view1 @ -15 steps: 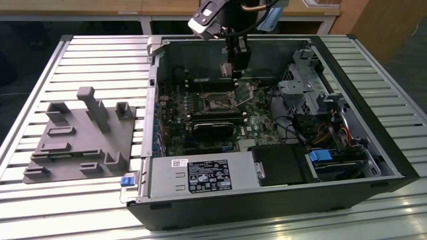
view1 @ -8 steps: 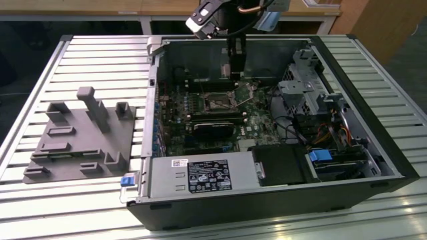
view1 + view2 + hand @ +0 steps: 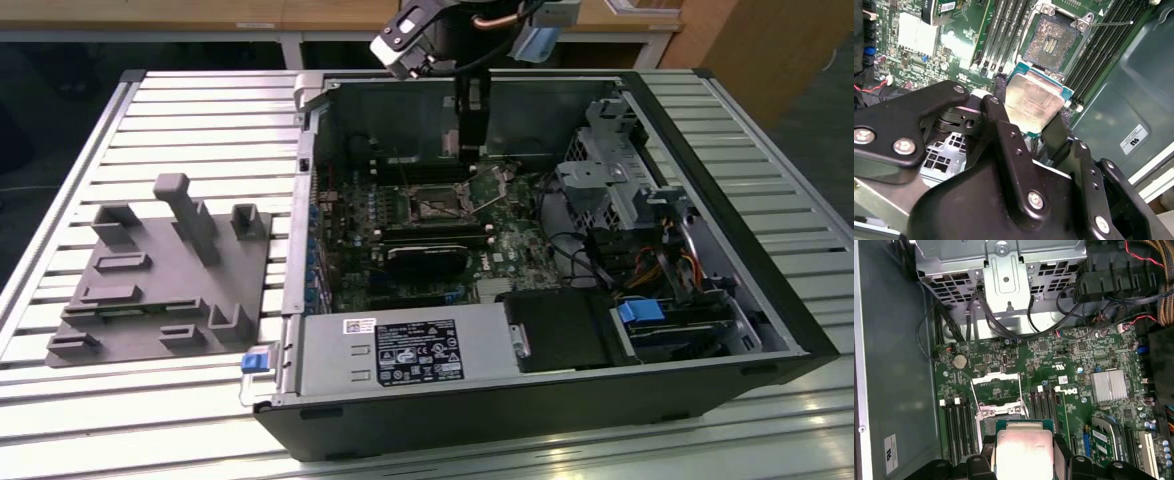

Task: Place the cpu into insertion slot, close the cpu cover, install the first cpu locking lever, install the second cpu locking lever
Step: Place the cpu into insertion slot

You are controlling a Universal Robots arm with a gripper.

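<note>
Gripper (image 3: 1029,114) pinches the cpu (image 3: 1035,100) by two opposite edges, close beside the open socket (image 3: 1051,42). Exterior view: fingers reach into the computer case (image 3: 534,420), upper centre of frame.

Insertion slot (image 3: 434,207) sits on the motherboard inside the open computer case (image 3: 310,200), which lies on the table (image 3: 187,110). The cpu (image 3: 1034,102), clamped between the gripper (image 3: 1033,104) fingers, is just beside the slot, apart from it and not seated. The cpu cover (image 3: 995,378) stands open on the slot's side towards the drive cage. Memory slots (image 3: 959,422) flank the slot. In the exterior view, the power supply (image 3: 400,355) is in front of the slot, the drive cage (image 3: 607,175) is to its right, and the fixture block (image 3: 154,290) is outside the case to its left.
</note>
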